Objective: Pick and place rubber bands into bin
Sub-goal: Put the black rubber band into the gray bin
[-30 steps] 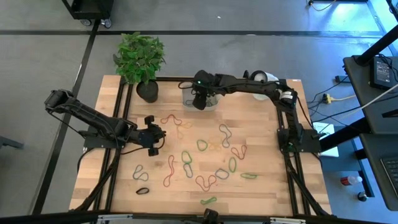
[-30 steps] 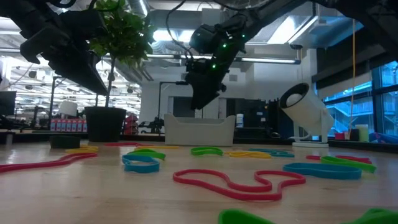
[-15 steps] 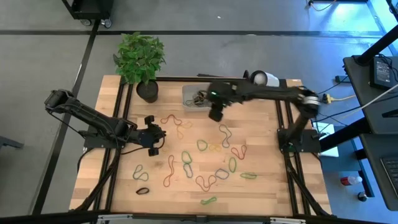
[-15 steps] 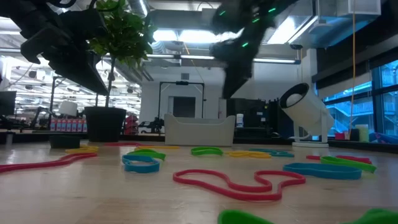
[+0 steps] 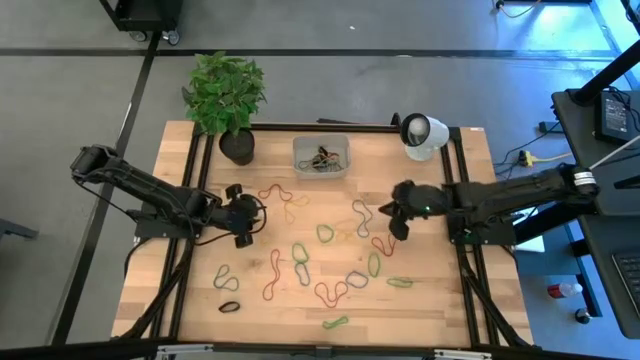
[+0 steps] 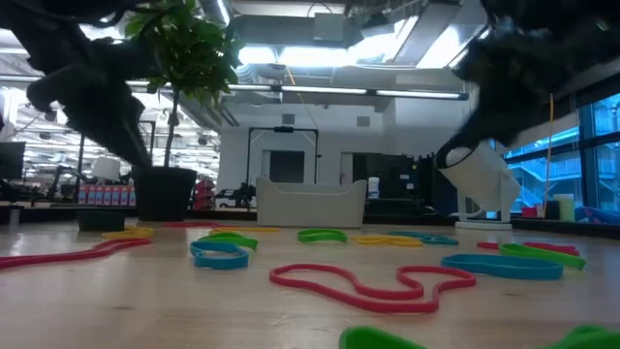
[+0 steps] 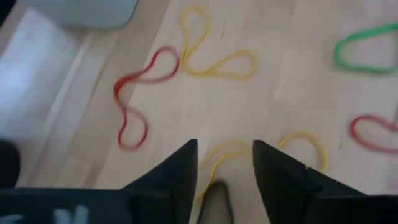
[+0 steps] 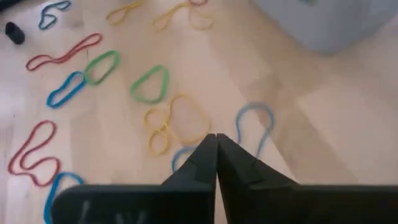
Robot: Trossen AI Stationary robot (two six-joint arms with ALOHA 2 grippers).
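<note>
Black fingers of our right gripper (image 8: 216, 158) are pressed together with nothing between them, and we see them poised over the wood above a yellow band (image 8: 176, 126) and a pale blue band (image 8: 255, 124). From above, this gripper (image 5: 392, 222) sits over the right half of the table (image 5: 440, 290), at the end of an arm reaching in from the right edge, just beside a red band (image 5: 384, 243) and near the twisted loop (image 5: 361, 216) to its left.

Our left gripper (image 7: 225, 163) has its fingers spread, with a yellow band (image 7: 225, 154) lying on the wood in the gap between them; we cannot tell whether they touch it. Beyond it lie a red band (image 7: 138, 93), a yellow figure-eight (image 7: 208, 53) and a green band (image 7: 367, 46). From above, this gripper (image 5: 249, 217) is over the left half of the table, near a red band (image 5: 275, 191).

Most bands (image 5: 300, 262) lie scattered across the middle and near part of the table, red, green, yellow and one black (image 5: 229, 307) near the left front corner. The bin (image 5: 322, 156) stands at the far edge, between the plant (image 5: 226, 95) and the white lamp (image 5: 421, 132), with a few dark bands (image 5: 322, 157) inside. In the low view the bin (image 6: 310, 206) stands behind the bands (image 6: 373, 281) on the wood.
</note>
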